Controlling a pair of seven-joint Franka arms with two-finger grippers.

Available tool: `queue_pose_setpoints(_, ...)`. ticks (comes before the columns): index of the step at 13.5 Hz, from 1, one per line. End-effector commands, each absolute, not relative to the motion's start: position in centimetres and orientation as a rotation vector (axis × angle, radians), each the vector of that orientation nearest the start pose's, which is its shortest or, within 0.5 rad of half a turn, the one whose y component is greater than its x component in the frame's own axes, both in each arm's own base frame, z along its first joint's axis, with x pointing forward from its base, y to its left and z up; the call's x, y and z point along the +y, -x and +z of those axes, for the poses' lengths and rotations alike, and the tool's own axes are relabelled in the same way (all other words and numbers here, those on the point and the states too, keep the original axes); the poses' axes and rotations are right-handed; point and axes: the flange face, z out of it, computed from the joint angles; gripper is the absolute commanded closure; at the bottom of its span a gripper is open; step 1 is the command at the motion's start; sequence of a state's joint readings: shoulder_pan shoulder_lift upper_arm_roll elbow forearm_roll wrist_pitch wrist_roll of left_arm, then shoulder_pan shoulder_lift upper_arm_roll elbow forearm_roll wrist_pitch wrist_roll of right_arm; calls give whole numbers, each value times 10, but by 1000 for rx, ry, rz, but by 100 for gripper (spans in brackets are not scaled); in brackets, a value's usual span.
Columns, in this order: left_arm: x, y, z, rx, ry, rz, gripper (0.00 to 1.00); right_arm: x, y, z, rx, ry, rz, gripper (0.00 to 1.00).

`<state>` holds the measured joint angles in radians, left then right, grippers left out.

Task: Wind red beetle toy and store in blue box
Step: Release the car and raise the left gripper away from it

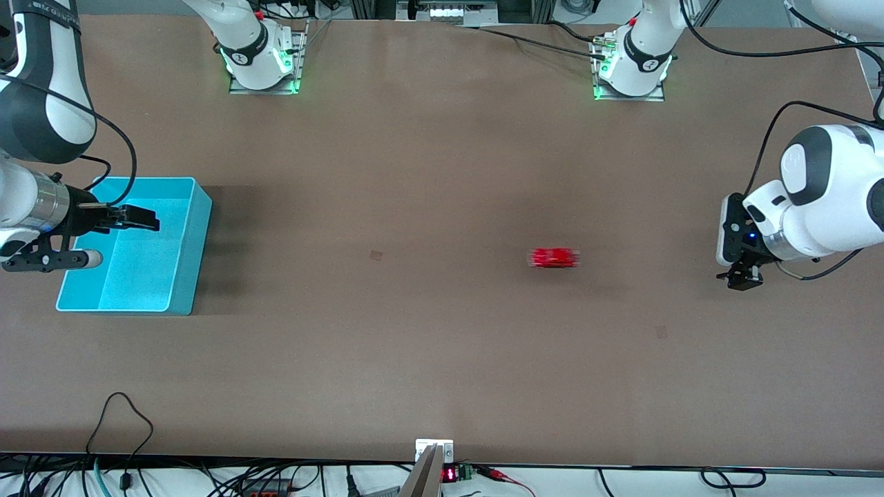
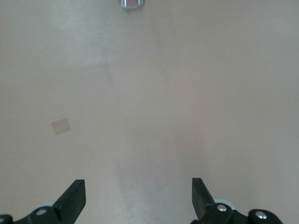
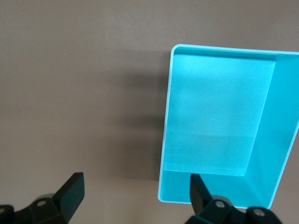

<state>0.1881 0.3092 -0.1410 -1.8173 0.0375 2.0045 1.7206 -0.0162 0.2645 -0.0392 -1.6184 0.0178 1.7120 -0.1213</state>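
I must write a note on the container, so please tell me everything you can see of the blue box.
The blue box is a rectangular turquoise bin that looks like plastic, with tapered walls and a paler rim. It stands upright and open on the brown table, toward the right arm's end. Nothing shows inside it. The right gripper hangs over it with fingers open, apparently not touching it. The red beetle toy lies on the table well apart from it.

Brown table with blue box, apparently blurred red beetle toy, well apart.
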Motion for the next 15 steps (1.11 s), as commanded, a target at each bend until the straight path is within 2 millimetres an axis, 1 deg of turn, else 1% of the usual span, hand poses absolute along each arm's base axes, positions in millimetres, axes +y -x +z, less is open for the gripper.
queue_pose_setpoints(1,20,-617,373,2108,2452,72,0,-29,-616,463,-84,3094,243,0)
queue_pose_setpoints(3,18,-620,374,1684,2770,43,0,-28,-616,464,-86,3093,238,0)
queue_pose_setpoints(4,20,-624,378,1406,2922,-28,0,-28,-616,463,-86,3093,240,0)
queue_pose_setpoints(5,23,-629,388,1131,3030,-106,0,-28,-616,464,-86,3093,238,0)
queue_pose_setpoints(6,28,-630,401,866,3103,-163,0,-28,-616,463,-86,3093,240,0)
queue_pose_setpoints(7,31,-631,410,623,3155,-178,0,-28,-616,463,-86,3093,240,0)
queue_pose_setpoints(8,34,-635,427,420,3185,-217,0,-30,-616,463,-81,3093,240,0)
queue_pose_setpoints(9,36,-639,441,276,3198,-245,0,-30,-616,463,-81,3093,240,0)
queue_pose_setpoints(10,50,-638,446,178,3203,-232,0,-30,-616,463,-81,3093,243,0)
queue_pose_setpoints(11,69,-633,450,113,3205,-210,0,-31,-616,464,-78,3093,240,0)
queue_pose_setpoints(12,68,-636,473,97,3192,-252,0,-31,-616,463,-78,3093,240,0)
queue_pose_setpoints(13,70,-636,489,52,3196,-219,0,-28,-616,463,-85,3093,240,0)
queue_pose_setpoints(15,66,-632,518,-172,3207,-125,0,-28,-616,462,-85,3092,245,0)
